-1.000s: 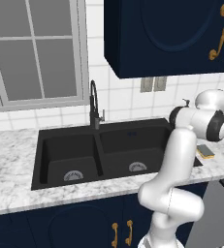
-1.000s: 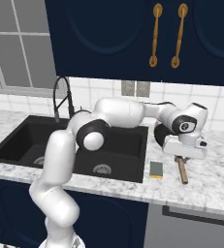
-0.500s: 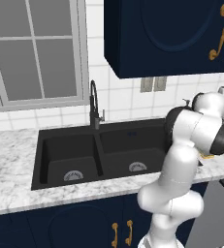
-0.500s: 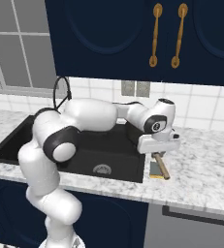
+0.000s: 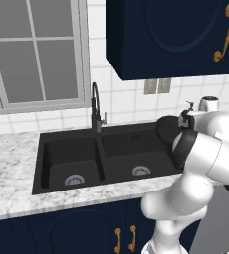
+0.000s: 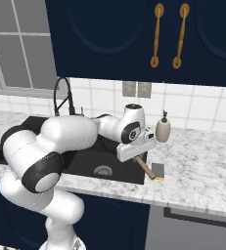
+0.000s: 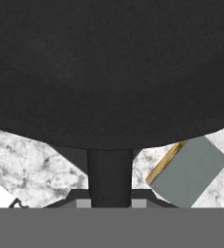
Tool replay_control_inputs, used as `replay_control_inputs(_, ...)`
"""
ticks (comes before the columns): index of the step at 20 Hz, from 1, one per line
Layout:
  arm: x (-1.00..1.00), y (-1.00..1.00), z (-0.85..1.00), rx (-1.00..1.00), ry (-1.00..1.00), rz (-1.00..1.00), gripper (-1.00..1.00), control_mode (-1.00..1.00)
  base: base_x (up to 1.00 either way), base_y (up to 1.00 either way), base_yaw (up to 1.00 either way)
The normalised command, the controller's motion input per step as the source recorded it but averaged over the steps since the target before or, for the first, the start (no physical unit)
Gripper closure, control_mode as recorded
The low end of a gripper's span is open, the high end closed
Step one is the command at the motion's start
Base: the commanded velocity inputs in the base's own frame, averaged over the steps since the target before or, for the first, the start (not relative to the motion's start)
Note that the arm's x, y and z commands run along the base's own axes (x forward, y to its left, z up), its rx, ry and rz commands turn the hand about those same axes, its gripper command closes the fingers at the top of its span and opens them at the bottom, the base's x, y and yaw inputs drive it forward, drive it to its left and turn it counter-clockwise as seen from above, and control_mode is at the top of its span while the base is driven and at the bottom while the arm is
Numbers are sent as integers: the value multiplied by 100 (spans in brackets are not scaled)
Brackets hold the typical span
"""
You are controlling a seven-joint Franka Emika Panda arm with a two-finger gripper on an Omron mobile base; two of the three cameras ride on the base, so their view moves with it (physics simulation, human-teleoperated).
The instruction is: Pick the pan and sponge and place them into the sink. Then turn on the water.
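Faucet [image 5: 97, 106] at the back-left, sink [image 5: 61, 158] w/ two basins below it, and I've got the pan [image 7: 108, 68] lifted over the right basin's edge. My gripper [image 7: 110, 193] is clamped tight on the pan's handle [image 6: 144, 166]. Sponge [image 7: 188, 169] sits on the counter [image 6: 197, 166] just right of the sink, scrub face up, well in front of the soap bottle [image 6: 163, 129].

Two rear views, sink [image 5: 51, 149] shared

The arm [image 6: 70, 139] folds low (elbow bent right), jaws clamped tight.

One pan [image 7: 108, 68], one sponge [image 6: 158, 171], one sink [image 5: 61, 158], one faucet [image 5: 97, 106], one soap bottle [image 6: 163, 129].
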Motion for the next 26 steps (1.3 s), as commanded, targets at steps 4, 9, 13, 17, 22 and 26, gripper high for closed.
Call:
replay_control_inputs(4,0,26,-2,-3,0,3,100,-100,0,0,0)
replay_control_inputs(9,10,40,-7,-1,3,0,100,-100,0,0,0)
replay_control_inputs(13,27,46,-1,-2,15,4,100,-100,0,0,0)
replay_control_inputs(17,49,37,-14,-2,21,14,100,-100,0,0,0)
replay_control_inputs(22,44,32,-24,0,6,19,100,-100,0,0,0)
replay_control_inputs(26,27,29,-29,0,0,17,100,-100,0,0,0)
